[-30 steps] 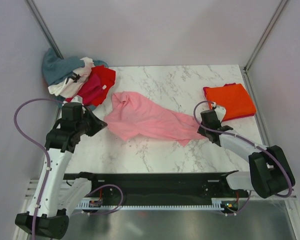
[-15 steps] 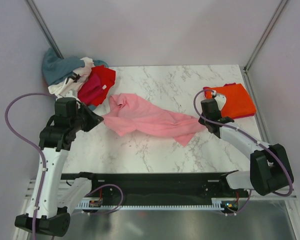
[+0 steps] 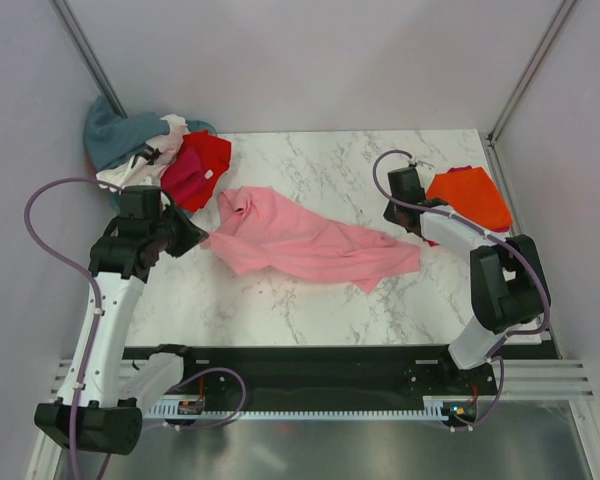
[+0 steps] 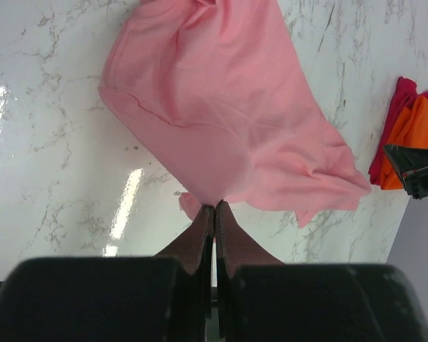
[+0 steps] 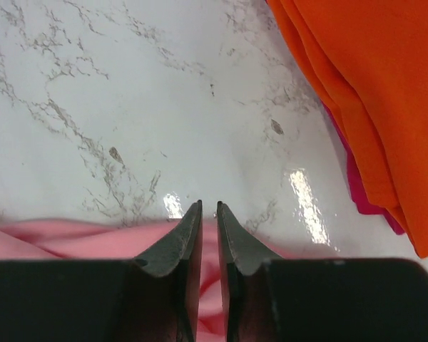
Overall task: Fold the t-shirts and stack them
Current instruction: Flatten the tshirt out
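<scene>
Pink t-shirt (image 3: 300,240): soft matte cloth, rumpled and elongated, lay unfolded on the glossy marble table (image 5: 93,71), stretching rightward from the left gripper (image 4: 214,210), which was pinched shut on its near edge. Right gripper (image 5: 208,210): jaws narrow, apparently empty, loose pink cloth beneath them; folded orange t-shirt (image 5: 357,85) ahead to its right. Step judged: spreading flat; next called for regrasping that loose end.
</scene>
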Robot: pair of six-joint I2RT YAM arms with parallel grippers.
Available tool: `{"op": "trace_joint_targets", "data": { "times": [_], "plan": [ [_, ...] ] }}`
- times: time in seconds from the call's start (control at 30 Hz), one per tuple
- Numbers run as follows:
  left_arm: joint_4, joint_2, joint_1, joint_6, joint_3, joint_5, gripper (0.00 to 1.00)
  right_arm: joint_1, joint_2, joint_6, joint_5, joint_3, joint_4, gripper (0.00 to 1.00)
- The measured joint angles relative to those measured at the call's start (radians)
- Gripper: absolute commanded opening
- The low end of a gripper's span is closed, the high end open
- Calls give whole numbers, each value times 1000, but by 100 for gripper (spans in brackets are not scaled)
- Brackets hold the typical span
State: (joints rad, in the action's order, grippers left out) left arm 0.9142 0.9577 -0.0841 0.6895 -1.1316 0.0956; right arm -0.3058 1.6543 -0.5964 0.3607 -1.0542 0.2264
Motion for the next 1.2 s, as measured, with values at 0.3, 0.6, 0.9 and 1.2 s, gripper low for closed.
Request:
{"op": "trace_joint_targets", "data": {
  "times": [0.3,0.6,0.9,1.2],
  "plan": [
    [-25,27,24,-8,0,8,2,16,-77,40,-143,45,-10,62],
    [-34,14,26,-9,-12,39,2,-245,-323,59,-365,269,-66,66],
    [-36,24,26,-10,-14,48,2,-598,-314,257,-184,209,-121,68],
    [-53,66,26,-11,-25,64,2,-848,-87,487,76,74,-231,70]
  ]
}}
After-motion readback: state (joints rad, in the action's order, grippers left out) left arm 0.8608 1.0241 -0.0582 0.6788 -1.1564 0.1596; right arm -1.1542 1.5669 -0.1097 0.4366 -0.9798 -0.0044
